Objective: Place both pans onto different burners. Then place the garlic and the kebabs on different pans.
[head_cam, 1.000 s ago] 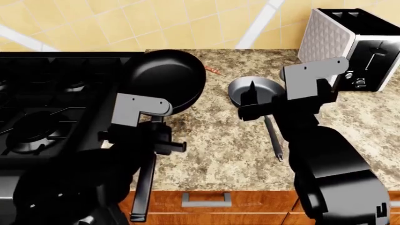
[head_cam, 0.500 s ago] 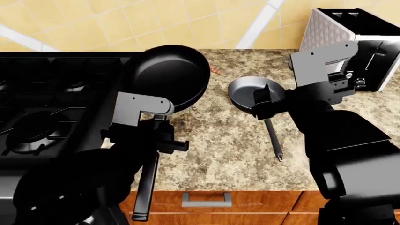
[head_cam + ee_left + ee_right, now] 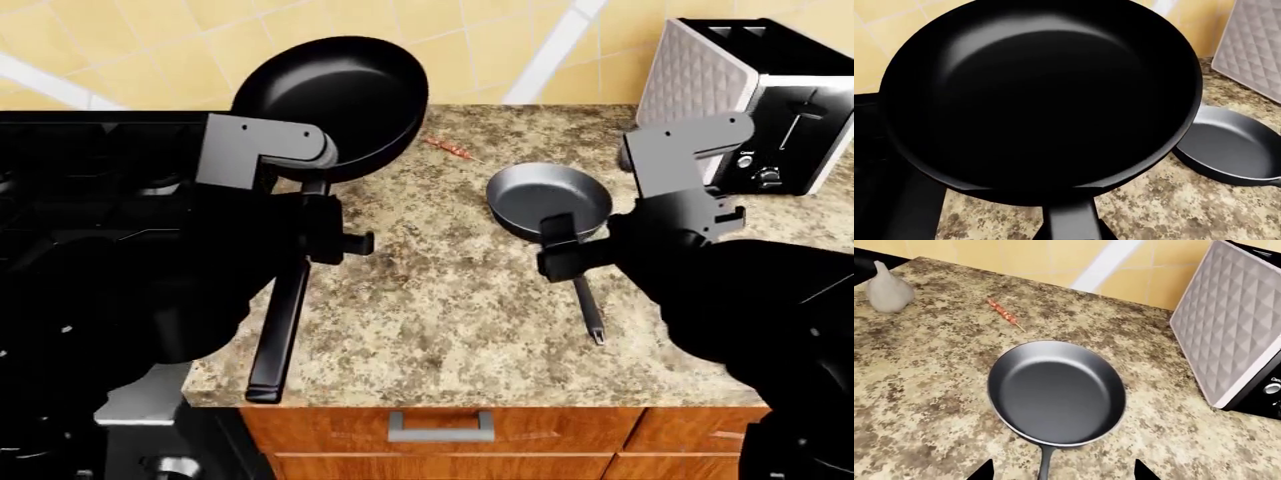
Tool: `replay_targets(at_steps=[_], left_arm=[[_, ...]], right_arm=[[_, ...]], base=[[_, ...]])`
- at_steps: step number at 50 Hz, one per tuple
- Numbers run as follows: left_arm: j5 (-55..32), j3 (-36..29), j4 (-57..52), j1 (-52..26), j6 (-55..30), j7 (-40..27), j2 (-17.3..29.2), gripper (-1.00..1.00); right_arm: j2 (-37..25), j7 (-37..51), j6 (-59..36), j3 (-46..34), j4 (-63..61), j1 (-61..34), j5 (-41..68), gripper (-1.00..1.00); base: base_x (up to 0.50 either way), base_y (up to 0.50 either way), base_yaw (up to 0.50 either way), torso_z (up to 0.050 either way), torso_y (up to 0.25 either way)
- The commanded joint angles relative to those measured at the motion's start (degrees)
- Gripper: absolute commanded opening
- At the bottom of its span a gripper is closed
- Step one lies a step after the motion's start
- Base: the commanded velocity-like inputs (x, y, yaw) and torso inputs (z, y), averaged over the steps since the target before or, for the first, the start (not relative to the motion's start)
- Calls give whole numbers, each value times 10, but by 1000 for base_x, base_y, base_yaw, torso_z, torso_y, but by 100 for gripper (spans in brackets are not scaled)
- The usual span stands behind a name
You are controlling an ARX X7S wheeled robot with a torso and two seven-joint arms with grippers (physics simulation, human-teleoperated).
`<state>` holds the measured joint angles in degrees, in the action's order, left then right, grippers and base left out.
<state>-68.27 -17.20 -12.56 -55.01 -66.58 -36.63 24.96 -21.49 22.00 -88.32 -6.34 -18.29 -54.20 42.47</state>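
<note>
My left gripper (image 3: 318, 232) is shut on the long flat handle (image 3: 1071, 220) of the large black pan (image 3: 334, 103), which hangs tilted above the counter's far left beside the stove (image 3: 80, 140). The small grey pan (image 3: 547, 200) rests on the counter, its thin handle (image 3: 1044, 462) pointing toward me. My right gripper (image 3: 1062, 472) is open, with one fingertip on each side of that handle and not touching it. The kebab (image 3: 1004, 313) lies on the counter beyond the small pan. The garlic (image 3: 887, 290) stands near the stove edge; the large pan hides it in the head view. My left arm covers most of the burners.
A white quilted toaster (image 3: 747, 95) stands at the counter's back right, close to the small pan. A yellow tiled wall (image 3: 160, 50) backs the counter. The counter's front edge (image 3: 467, 392) lies above a wooden drawer with a metal pull (image 3: 441, 428).
My left arm has raised the large pan and carried it up and back toward the stove side. The right gripper has drawn back from the small pan's bowl to over its handle.
</note>
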Motion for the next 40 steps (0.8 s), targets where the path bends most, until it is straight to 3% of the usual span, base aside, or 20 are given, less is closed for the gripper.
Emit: replay_targets(at_steps=[1,40], left_arm=[[22,19,1,-30,19,14,2,-100],[22,10,2,-18,35,20,8,-100]], right_arm=[[-22,71,27,-25,39,-3,107,100],[-21,25,140,-120,171,-1,43,100]], base=[[0,0,0,0,0],[0,0,0,1,3]])
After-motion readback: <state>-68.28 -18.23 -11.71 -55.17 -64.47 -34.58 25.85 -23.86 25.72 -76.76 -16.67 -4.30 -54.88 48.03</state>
